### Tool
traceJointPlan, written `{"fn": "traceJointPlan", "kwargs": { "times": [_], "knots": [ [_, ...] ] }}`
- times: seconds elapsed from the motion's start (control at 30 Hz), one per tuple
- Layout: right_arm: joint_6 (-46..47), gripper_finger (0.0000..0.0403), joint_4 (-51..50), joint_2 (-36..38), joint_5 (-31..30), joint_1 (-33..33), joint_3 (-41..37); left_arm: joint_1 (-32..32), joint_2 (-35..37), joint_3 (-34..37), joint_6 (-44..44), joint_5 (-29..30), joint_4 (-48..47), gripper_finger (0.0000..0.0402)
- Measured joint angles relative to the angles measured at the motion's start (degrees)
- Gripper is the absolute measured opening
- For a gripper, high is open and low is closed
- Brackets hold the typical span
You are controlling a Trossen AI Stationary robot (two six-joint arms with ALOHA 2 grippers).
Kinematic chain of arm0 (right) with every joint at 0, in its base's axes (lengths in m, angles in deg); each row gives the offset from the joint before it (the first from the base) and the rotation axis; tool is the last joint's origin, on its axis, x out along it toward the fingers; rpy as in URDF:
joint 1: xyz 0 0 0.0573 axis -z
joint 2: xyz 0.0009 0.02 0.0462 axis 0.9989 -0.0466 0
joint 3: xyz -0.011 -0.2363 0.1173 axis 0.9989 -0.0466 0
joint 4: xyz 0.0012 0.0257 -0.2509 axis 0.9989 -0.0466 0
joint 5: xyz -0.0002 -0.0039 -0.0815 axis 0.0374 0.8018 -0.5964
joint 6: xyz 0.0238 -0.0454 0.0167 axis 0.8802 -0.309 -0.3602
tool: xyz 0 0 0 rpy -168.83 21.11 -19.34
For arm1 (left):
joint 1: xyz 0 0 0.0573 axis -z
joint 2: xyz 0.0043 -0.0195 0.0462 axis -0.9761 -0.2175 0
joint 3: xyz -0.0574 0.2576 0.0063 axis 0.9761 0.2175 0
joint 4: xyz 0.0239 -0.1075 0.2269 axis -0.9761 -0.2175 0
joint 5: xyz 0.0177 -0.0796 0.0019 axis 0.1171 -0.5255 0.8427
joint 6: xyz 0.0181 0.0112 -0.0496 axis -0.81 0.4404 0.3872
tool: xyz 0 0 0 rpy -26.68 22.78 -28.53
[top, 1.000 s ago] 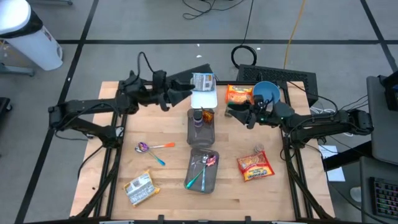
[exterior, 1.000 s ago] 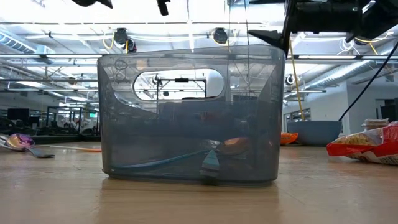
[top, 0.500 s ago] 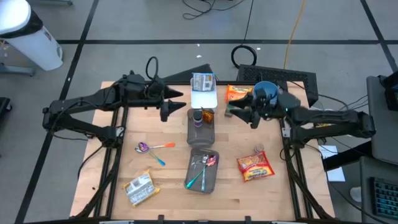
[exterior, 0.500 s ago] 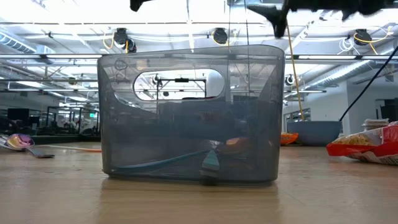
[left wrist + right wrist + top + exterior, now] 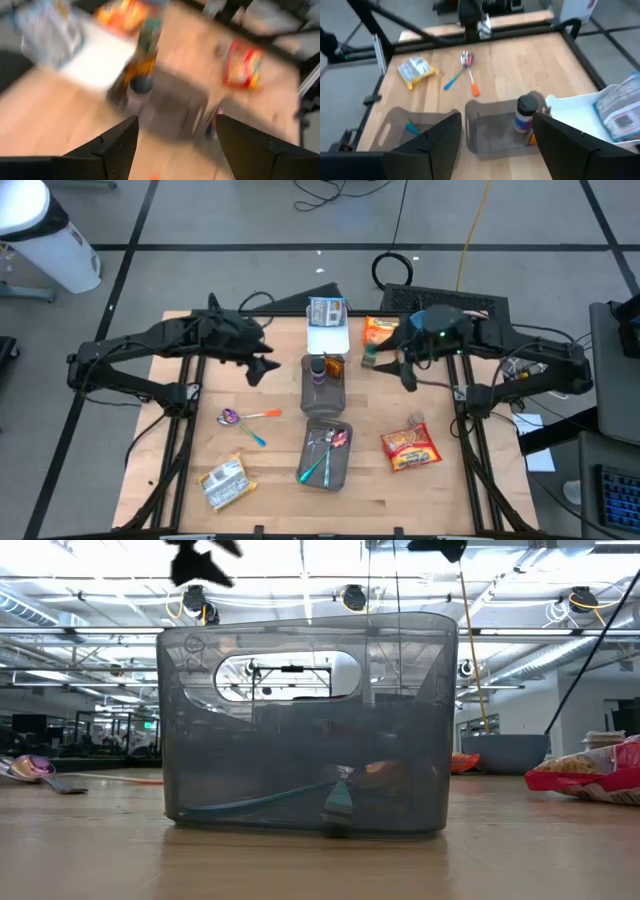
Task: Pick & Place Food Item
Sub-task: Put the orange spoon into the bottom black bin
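**Ana:** So how far along does the job look?

**Ben:** Early, judging from how things lie. Neither arm carries anything. The left gripper (image 5: 262, 367) hangs above the table just left of the far bin (image 5: 323, 383), fingers spread wide with nothing between them; the left wrist view shows the same gap.

**Ana:** And the other one?

**Ben:** The right gripper (image 5: 407, 374) hovers right of that bin, near the far edge. Its fingers stand well apart in the right wrist view, and nothing sits between them.

**Ana:** Where is the food?

**Ben:** Scattered. One orange snack bag (image 5: 411, 447) lies on the near right of the table, well clear of both arms. Another orange packet (image 5: 384, 331) rests at the far edge beside the blue bowl (image 5: 429, 325). A silver packet (image 5: 224, 482) sits at the near left corner, and a further pack (image 5: 326, 311) lies on the white tray (image 5: 327, 338) at the far side.

**Ana:** Anything placed already?

**Ben:** A bottle (image 5: 318, 368) stands in the far bin, and the near bin (image 5: 324, 452) holds utensils. Which item the task means cannot be told, so picking and placing both appear to remain.
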Motion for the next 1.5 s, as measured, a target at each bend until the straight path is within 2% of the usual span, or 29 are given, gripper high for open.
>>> {"fn": "traceJointPlan", "kwargs": {
  "times": [0.23,0.4,0.6,0.77,0.93,1.13,1.5],
  "knots": [
    [-0.94,0.0238,-0.37,-4.46,-0.04,0.05,-0.01,3.37,-0.11,0.07,4.00,0.19,-21.41,0.0273],
    [-1.63,0.0238,-1.35,-6.85,-0.01,0.06,-0.01,7.96,-0.11,3.15,5.37,3.16,-27.79,0.0273],
    [-0.97,0.0238,-0.97,-8.09,-0.03,0.06,-0.01,11.17,-0.15,11.21,8.26,3.45,-26.01,0.0273],
    [0.14,0.0238,-0.87,-8.08,-2.68,0.06,-0.04,12.76,-0.90,19.39,9.30,1.42,-16.01,0.0273],
    [0.34,0.0238,-0.84,-8.08,-3.11,0.10,-0.04,13.67,-2.22,25.08,6.75,1.74,-10.17,0.0273],
    [0.75,0.0238,-0.54,-8.06,-3.08,0.08,-0.04,14.51,-5.03,29.27,3.83,1.55,-6.25,0.0273],
    [4.05,0.0238,-0.39,-8.06,-3.06,0.02,-0.08,14.77,-14.34,30.25,-1.38,0.51,1.94,0.0273]
  ]
}}
